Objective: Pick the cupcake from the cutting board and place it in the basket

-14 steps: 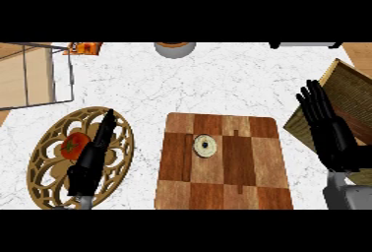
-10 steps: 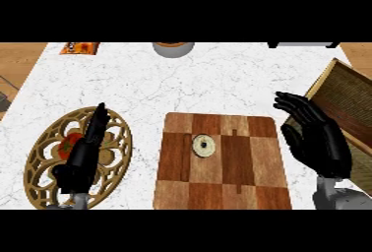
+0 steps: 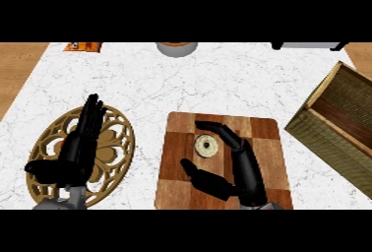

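Here, the right hand (image 3: 224, 185) brackets the cupcake (image 3: 206, 145) on the cutting board (image 3: 272, 147).

The cupcake sits upright in the upper middle of the chequered board. The right hand's fingers (image 3: 243, 156) lie pressed together along the cupcake's right side, with their tips hooked over its far edge. The thumb (image 3: 190, 166) sticks out below and left of the cupcake, apart from it, so nothing is pinched. The woven basket (image 3: 341, 123) stands well to the right on the white counter (image 3: 218, 78). At the left, the left hand (image 3: 76, 152) hangs over a round openwork wooden tray (image 3: 125, 132), fingers straight and close together, holding nothing.
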`<action>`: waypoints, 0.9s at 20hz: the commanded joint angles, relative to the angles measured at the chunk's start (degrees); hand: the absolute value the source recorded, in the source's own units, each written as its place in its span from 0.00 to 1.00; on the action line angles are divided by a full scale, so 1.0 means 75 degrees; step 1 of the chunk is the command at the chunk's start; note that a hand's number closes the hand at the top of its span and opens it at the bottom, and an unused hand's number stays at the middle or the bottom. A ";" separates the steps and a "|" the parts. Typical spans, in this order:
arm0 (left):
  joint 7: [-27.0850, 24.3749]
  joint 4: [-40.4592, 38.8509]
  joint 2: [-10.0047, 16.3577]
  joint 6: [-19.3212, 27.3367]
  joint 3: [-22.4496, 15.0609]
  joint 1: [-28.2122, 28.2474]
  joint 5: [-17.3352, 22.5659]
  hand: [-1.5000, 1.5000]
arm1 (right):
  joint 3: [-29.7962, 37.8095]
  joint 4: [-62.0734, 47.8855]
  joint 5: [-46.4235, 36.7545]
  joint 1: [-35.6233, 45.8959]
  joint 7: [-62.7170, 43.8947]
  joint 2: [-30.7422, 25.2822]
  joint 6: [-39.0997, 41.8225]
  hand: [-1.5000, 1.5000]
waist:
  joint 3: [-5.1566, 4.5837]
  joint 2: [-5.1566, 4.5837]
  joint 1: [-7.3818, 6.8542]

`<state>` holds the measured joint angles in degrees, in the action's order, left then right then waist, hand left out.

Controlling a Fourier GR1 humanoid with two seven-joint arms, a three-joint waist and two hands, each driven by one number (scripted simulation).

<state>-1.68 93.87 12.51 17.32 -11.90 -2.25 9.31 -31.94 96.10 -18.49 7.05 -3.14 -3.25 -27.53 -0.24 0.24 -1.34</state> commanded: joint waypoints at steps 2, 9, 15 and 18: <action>0.0090 0.0068 -0.0068 0.0147 0.0102 -0.0037 0.0007 0.50 | -0.0578 -0.0660 -0.2206 0.0136 -0.1750 0.0416 -0.2067 0.00 | -0.0021 0.0059 0.0179; 0.0080 0.0082 0.0100 0.0123 0.0257 0.0274 0.0040 0.50 | 0.0448 -0.0992 -0.4853 0.0338 -0.4710 -0.0207 -0.0547 0.00 | -0.0097 0.0189 0.0536; 0.0189 0.0107 0.0100 0.0087 0.0361 0.0150 0.0164 0.50 | -0.0311 -0.0185 -0.5484 0.0818 -0.7002 -0.0086 0.2618 0.00 | -0.0071 0.0185 0.0464; 0.0146 0.0120 0.0119 -0.0032 0.0327 0.0161 0.0194 0.50 | -0.0643 0.0504 -0.5275 0.1485 -0.8407 0.0410 0.4172 0.00 | -0.0035 0.0131 0.0301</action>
<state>-1.12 94.66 13.31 17.67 -9.53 -0.74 10.22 -33.54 94.95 -57.34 14.30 -54.39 -2.78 -9.02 -0.71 1.41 1.62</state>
